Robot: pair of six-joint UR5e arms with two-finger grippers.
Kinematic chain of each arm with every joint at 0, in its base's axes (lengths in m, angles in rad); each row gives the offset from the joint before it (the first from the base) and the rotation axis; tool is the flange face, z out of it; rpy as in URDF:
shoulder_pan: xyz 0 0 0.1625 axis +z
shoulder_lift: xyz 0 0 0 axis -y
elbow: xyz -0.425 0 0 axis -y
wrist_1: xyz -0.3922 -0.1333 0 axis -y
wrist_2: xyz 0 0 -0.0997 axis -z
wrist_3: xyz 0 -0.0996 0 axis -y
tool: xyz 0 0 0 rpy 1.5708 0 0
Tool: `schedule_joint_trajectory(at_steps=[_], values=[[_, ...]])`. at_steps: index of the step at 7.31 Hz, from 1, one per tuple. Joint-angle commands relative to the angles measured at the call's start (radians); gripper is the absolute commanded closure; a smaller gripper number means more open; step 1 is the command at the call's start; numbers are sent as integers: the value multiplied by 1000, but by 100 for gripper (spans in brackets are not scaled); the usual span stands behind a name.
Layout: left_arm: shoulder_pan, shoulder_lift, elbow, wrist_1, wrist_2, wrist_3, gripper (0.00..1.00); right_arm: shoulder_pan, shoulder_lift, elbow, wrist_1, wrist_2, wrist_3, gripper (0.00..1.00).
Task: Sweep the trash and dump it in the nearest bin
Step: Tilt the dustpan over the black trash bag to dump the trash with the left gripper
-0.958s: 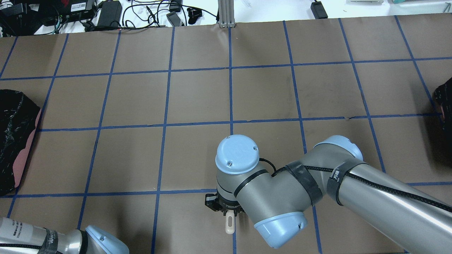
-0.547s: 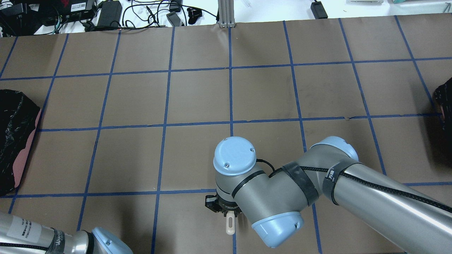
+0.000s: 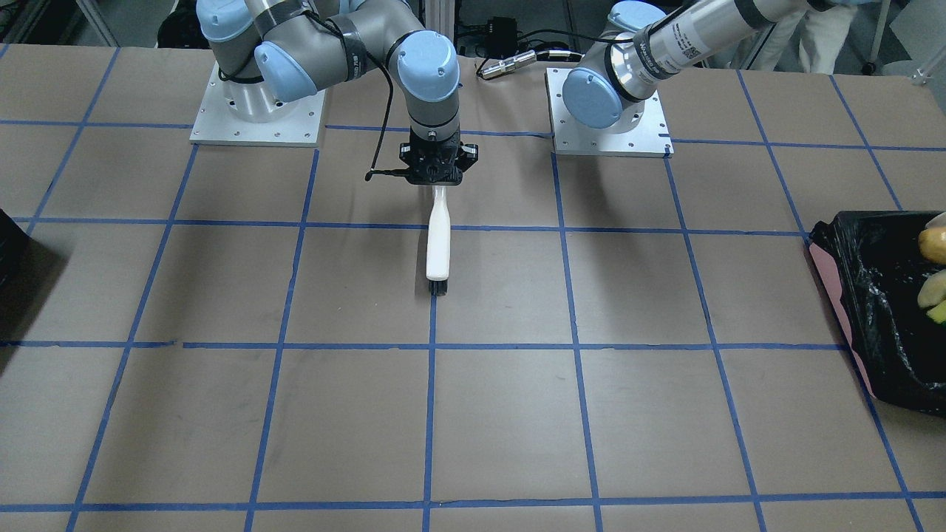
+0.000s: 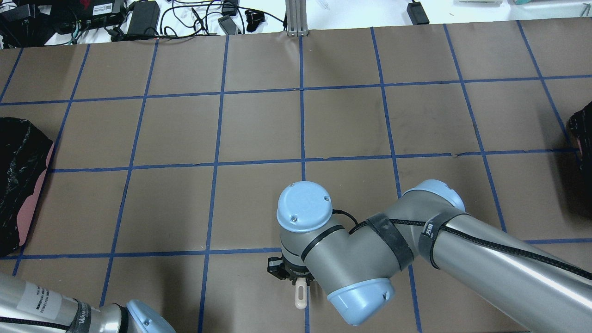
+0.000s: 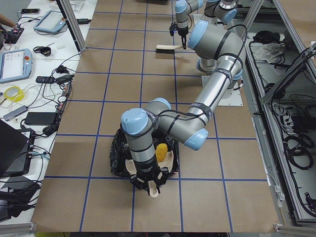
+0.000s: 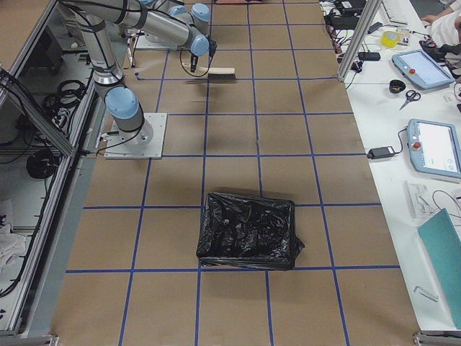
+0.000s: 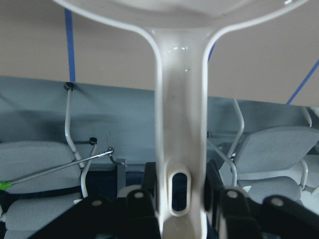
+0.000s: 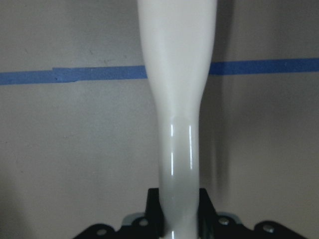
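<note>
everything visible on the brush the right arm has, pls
The brush has a glossy white, plastic-looking handle, dark bristles under its far end and a slot hole in its tail. The right gripper is shut on the handle near that tail, which pokes out behind it. The brush is roughly level, pointing away from the robot's base along a blue tape line near the middle of the table. Whether the bristles touch the table I cannot tell.

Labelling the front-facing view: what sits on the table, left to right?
Dark object at the edge → brush in the right tool → bin holding the trash.
</note>
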State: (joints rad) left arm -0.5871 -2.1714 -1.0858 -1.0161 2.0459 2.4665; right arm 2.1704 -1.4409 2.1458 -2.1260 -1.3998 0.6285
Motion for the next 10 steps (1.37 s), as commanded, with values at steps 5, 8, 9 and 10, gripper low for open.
schedule_joint_trajectory(at_steps=[5, 8, 9, 10], values=[[-37, 59, 13, 3, -18, 15, 100, 0, -9, -9, -8, -5, 10, 10], [-37, 108, 75, -221, -211, -39, 100, -11, -33, -58, -51, -2, 7, 0], [-37, 120, 72, -266, -252, -120, 100, -26, -68, -113, -13, -4, -3, 0], [-42, 128, 64, -338, -260, -250, 100, -55, -81, -188, 108, -5, -27, 0]])
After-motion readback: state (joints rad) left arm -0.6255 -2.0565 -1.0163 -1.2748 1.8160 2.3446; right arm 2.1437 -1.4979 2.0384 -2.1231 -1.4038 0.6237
